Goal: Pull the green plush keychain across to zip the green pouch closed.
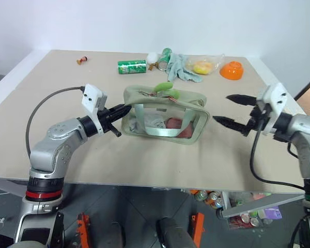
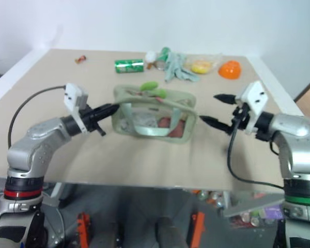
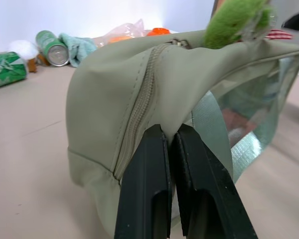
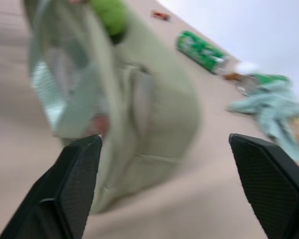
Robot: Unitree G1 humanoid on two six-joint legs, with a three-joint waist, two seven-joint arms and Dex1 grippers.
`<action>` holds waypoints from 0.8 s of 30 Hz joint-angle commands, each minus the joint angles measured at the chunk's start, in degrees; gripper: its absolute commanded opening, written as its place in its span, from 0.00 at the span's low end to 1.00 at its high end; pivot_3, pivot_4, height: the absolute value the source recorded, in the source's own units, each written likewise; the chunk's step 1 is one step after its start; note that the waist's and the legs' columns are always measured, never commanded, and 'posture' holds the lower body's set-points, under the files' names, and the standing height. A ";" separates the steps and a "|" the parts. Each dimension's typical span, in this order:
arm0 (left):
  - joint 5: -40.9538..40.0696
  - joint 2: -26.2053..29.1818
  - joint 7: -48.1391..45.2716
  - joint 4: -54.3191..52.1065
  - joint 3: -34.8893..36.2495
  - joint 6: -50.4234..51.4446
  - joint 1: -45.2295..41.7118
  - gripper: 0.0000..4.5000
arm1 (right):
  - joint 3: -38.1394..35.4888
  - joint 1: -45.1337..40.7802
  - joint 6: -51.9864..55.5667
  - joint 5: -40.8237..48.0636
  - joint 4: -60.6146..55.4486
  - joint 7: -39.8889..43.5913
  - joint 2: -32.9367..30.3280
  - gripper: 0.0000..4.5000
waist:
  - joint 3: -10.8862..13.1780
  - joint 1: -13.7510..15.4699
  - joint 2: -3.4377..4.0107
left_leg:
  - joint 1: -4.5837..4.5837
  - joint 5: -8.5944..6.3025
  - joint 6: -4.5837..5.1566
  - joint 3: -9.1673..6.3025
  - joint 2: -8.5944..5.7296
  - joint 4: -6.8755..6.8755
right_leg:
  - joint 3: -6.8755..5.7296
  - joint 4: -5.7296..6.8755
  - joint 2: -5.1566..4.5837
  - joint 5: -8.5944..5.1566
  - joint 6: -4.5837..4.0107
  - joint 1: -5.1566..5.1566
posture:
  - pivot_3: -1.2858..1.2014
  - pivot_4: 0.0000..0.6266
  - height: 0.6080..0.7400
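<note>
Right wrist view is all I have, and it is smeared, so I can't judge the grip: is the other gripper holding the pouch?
Observer: Yes. The left gripper is shut on the fabric at the left end of the green pouch, right beside the zipper.
Operator: Is my right gripper touching anything?
Observer: No. The right gripper is open, off the pouch's right end and apart from it, holding nothing.
Operator: Where does the keychain sit?
Observer: The green plush keychain lies on the pouch's top, about midway along. From the left end up to it the zipper looks closed.
</note>
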 commanded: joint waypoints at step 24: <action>-0.39 0.89 3.58 -5.70 -2.05 -0.10 2.74 0.00 | 17.84 -28.88 -12.35 -5.95 19.71 8.35 18.35 0.79 | 0.08 -0.10 0.12 | -0.04 -0.06 -0.03 -0.03 0.09 -0.08 | -0.07 -0.04 0.07 -0.03 -0.09 -0.06 | 0.52 0.24 1.00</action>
